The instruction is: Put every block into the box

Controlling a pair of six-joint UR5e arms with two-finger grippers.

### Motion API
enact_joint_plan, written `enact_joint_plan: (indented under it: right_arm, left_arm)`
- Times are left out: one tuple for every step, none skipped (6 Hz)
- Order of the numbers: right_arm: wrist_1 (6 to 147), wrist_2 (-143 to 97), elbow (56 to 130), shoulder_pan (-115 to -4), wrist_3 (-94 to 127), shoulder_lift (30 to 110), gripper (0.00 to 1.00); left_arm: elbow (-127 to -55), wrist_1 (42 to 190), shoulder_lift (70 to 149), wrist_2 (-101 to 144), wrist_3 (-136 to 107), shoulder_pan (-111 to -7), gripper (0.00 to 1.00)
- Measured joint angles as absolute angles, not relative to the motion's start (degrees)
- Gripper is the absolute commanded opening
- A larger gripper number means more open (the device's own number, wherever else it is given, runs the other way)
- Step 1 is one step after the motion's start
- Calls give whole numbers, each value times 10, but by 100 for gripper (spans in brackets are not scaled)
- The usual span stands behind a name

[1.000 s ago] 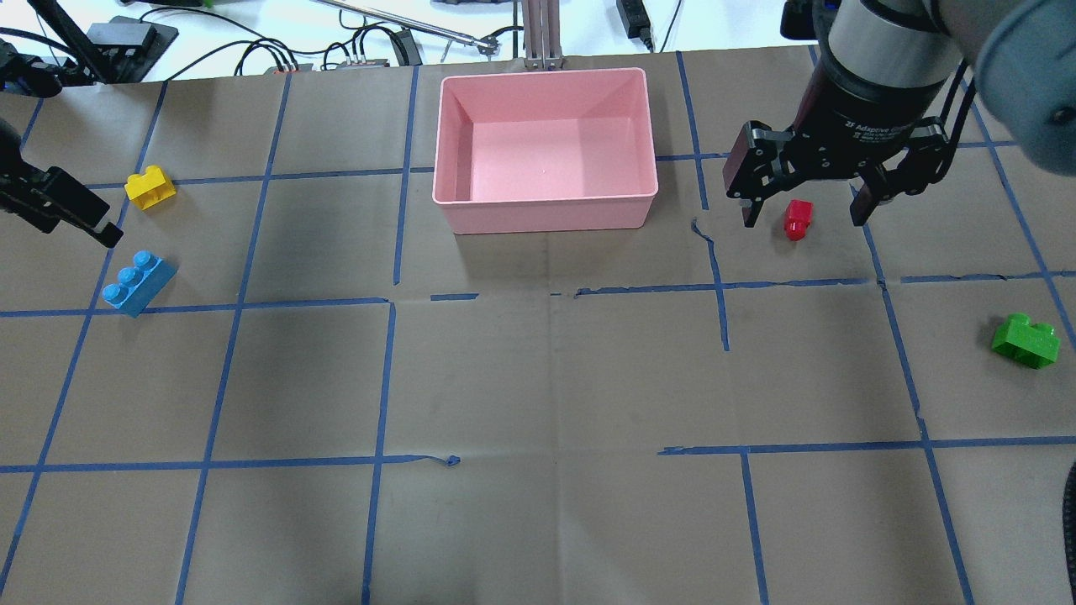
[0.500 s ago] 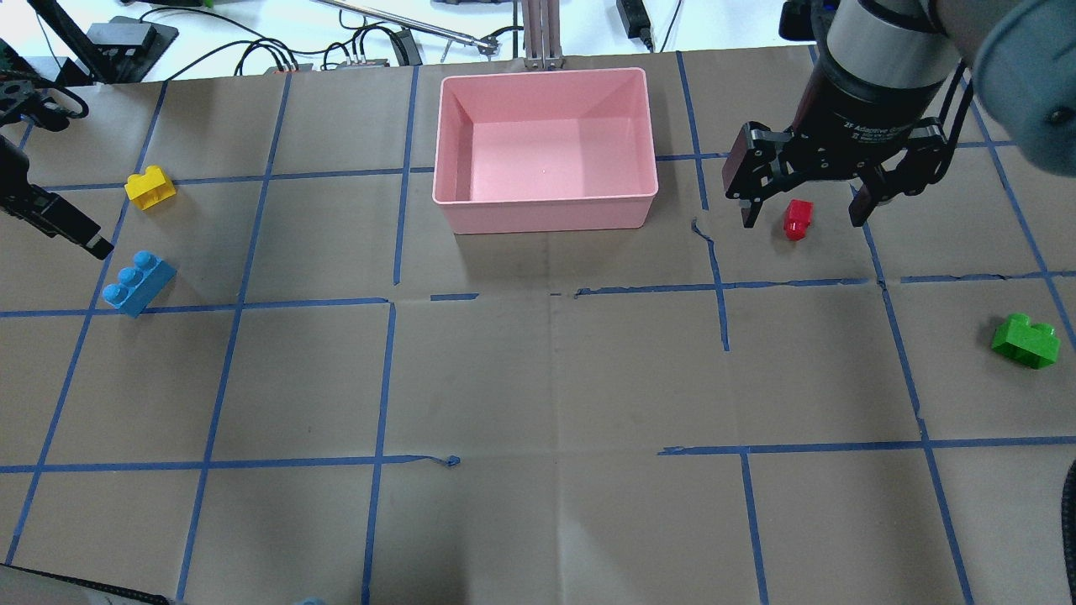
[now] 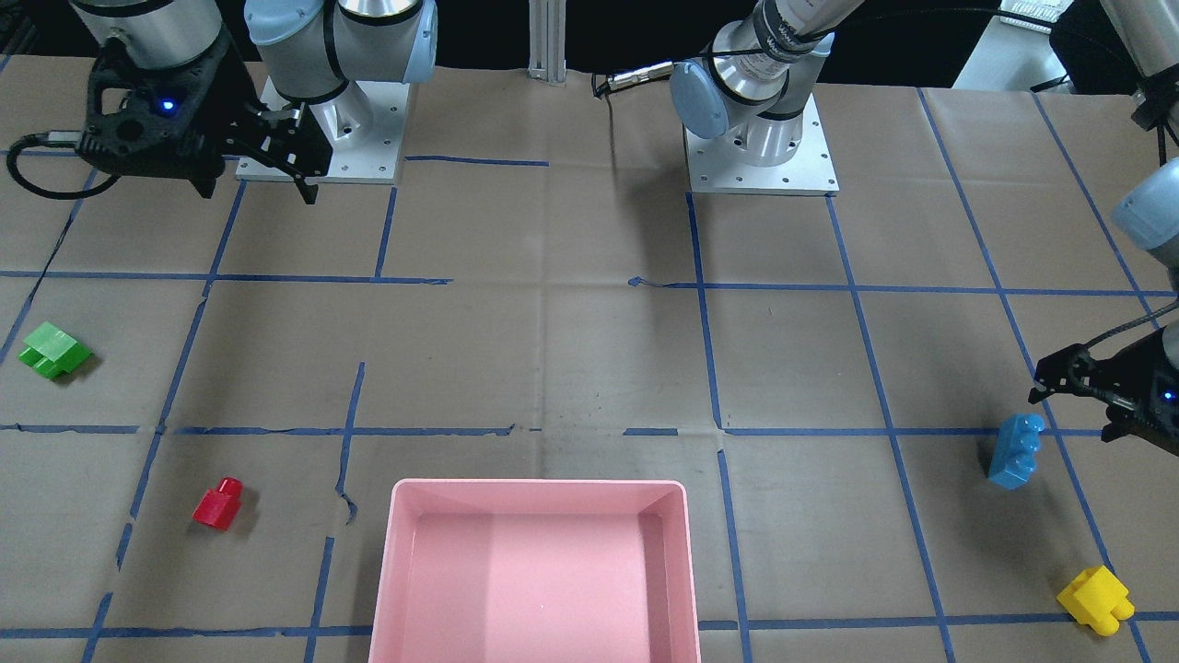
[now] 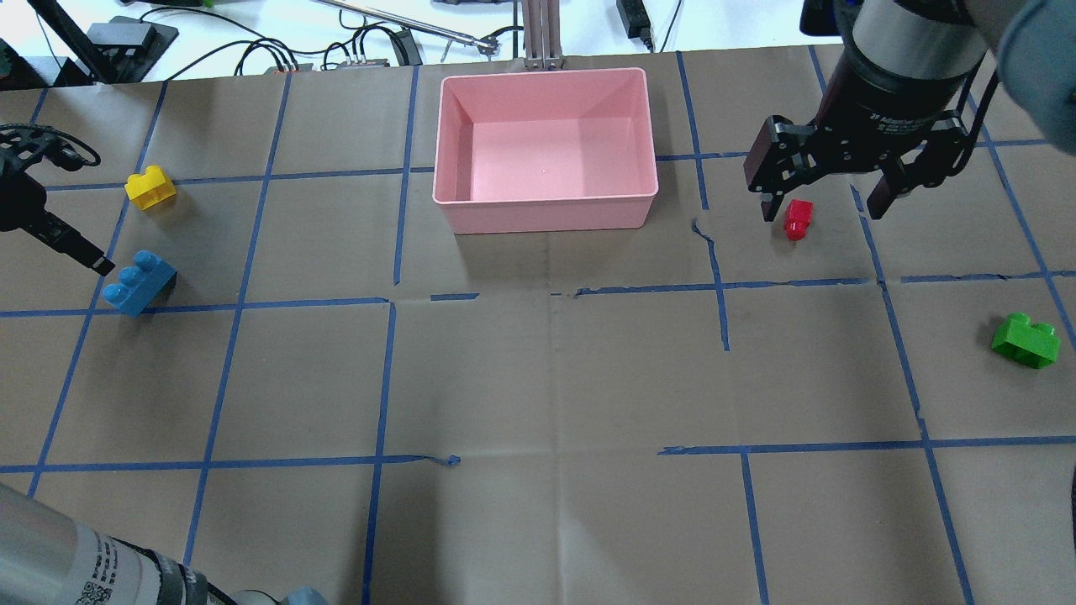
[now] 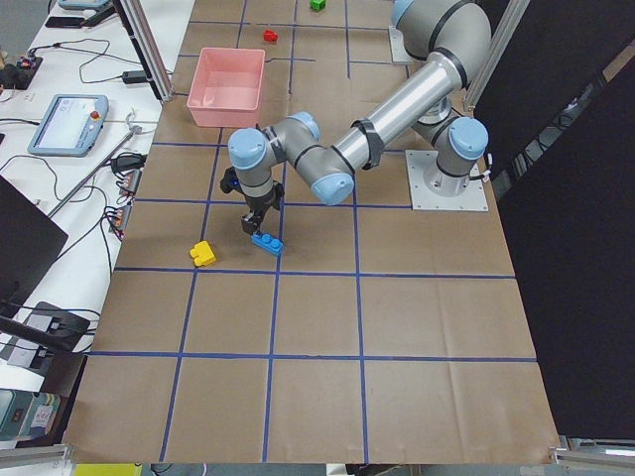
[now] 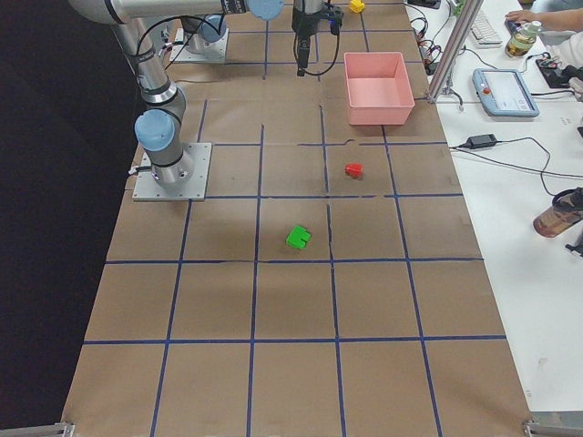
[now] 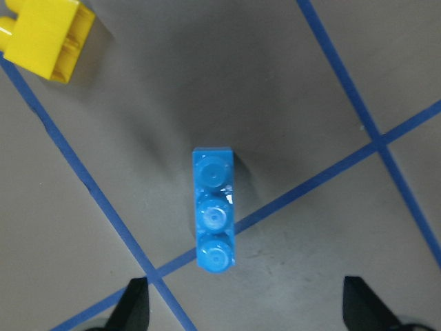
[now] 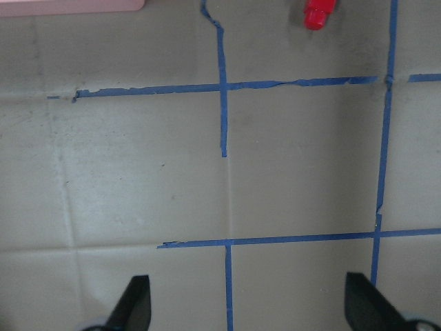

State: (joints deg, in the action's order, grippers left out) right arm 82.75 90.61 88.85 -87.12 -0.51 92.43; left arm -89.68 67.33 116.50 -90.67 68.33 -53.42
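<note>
Left wrist-mounted view, blue three-stud block [image 7: 214,210], studs up, glossy

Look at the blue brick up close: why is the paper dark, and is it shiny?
Left wrist view: a soft grey shadow spreads over the paper around the blue three-stud brick, and small white glints sit on its studs. Overhead view: only a thin shadow hugs it.

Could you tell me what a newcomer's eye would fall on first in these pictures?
The large empty pink plastic box at the far middle of the blue-taped brown table stands out first. Four bright studded plastic bricks lie outside it: a long blue brick and a yellow brick on the robot's left, a red brick and a green brick on its right. The open left end effector hangs close by the blue brick.
</note>
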Motion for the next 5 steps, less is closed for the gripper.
enact_joint_plan:
  right_arm:
    - [828,906,889,-823,-43,921,100]
    - [829,907,888,-775,-70,913,100]
    - [831,909,888,-732,-92,900,100]
    - [844,912,887,-693,-115,888,100]
    - [863,914,887,-660,-133,879,100]
  left_arm:
    - [-897,658,1185,-907,688,-531,99]
    - [-898,641,1204,-907,689,-529,99]
    - [-906,631,1219,-907,690,-529,94]
    - [-918,625,1227,-907,691,-528,42]
    - [-924,622,1229,-907,695,-528,10]
